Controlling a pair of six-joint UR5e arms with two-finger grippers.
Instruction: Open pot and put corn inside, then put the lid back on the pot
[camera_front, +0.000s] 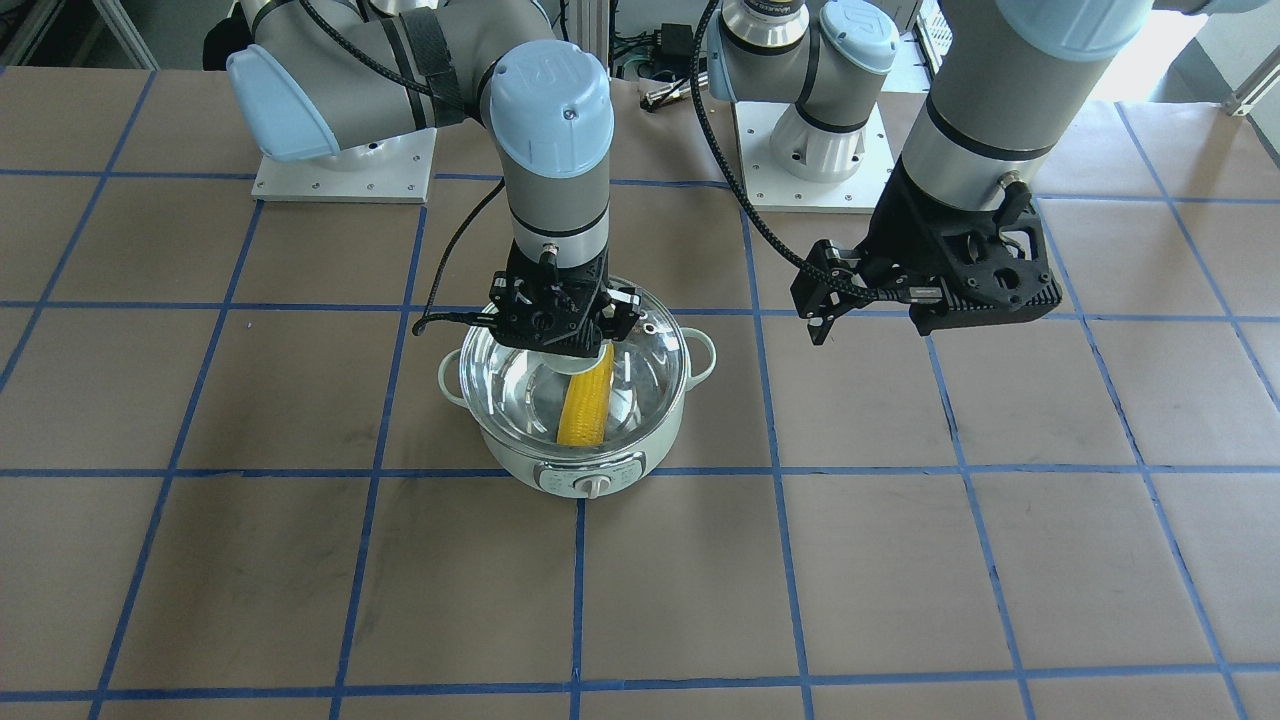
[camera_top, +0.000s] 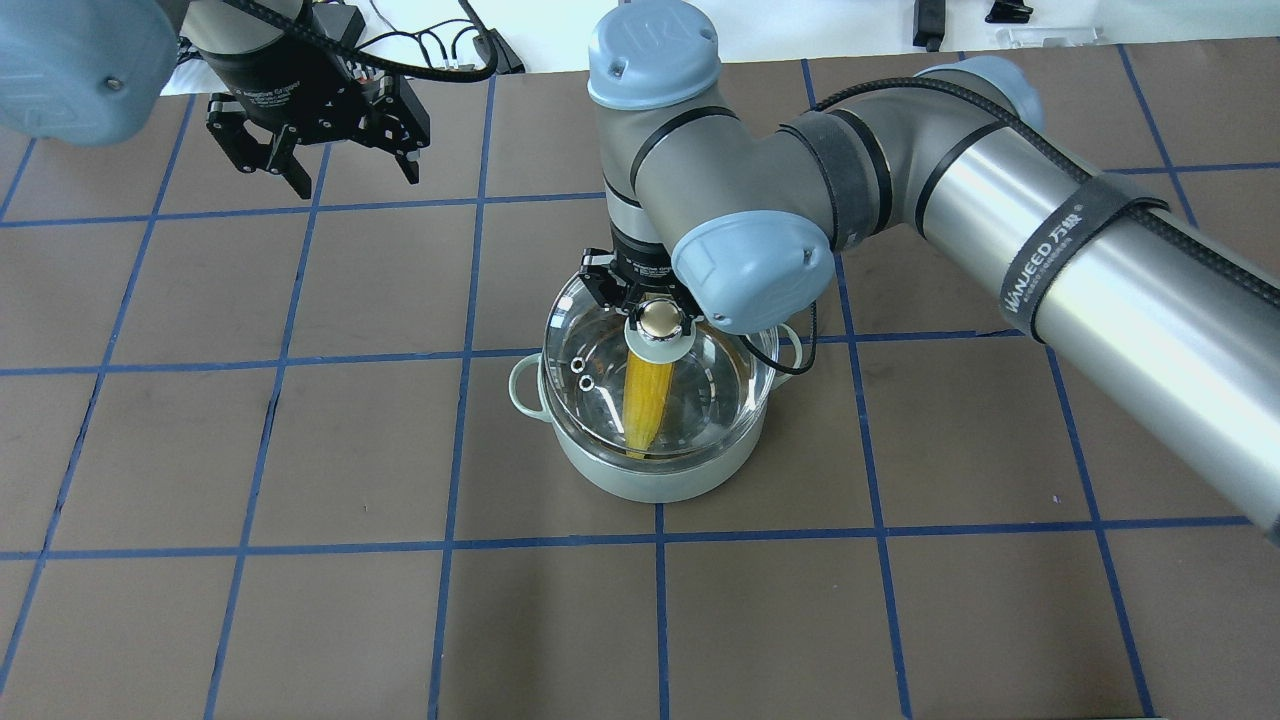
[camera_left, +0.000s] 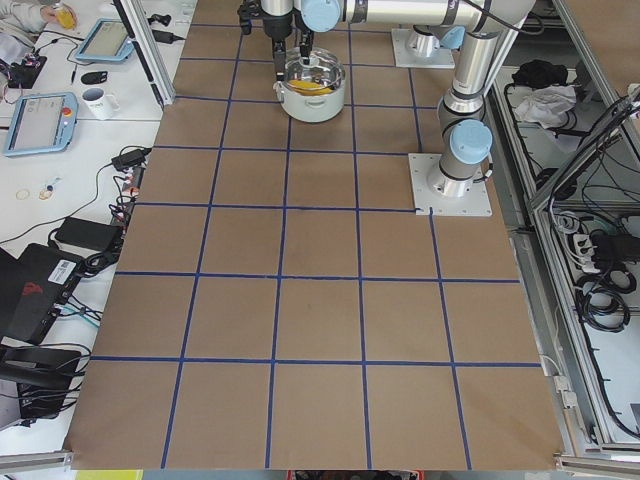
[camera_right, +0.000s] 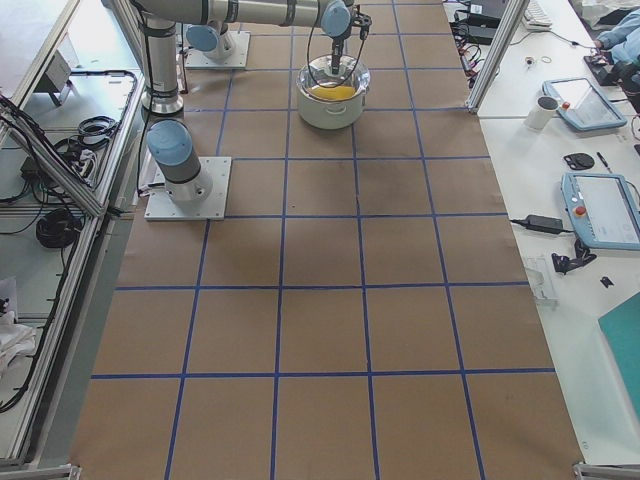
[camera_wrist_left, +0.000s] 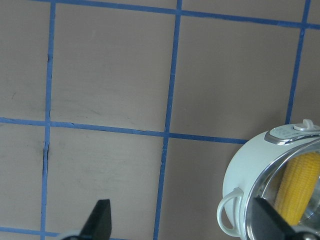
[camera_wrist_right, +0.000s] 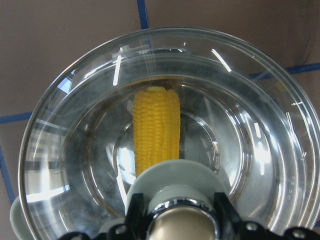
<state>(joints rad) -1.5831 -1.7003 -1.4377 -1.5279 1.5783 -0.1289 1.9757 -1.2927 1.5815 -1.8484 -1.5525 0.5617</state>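
The pale mint-green pot (camera_front: 590, 462) stands on the table, control dial toward the operators' side. The yellow corn (camera_front: 588, 405) lies inside it, seen through the glass. The clear glass lid (camera_front: 520, 380) is over the pot's mouth, level with the rim; I cannot tell whether it rests on it. My right gripper (camera_front: 560, 335) comes straight down and is shut on the lid's knob (camera_top: 660, 318). In the right wrist view the corn (camera_wrist_right: 156, 130) shows under the lid (camera_wrist_right: 75, 150). My left gripper (camera_top: 355, 178) is open and empty, held high, well off to the pot's side.
The table is brown paper with a blue tape grid. The two arm base plates (camera_front: 345, 165) (camera_front: 810, 160) sit at the robot's edge. The left wrist view shows the pot (camera_wrist_left: 250, 165) at lower right. A bench with tablets (camera_left: 105, 40) stands along the table's side opposite the robot.
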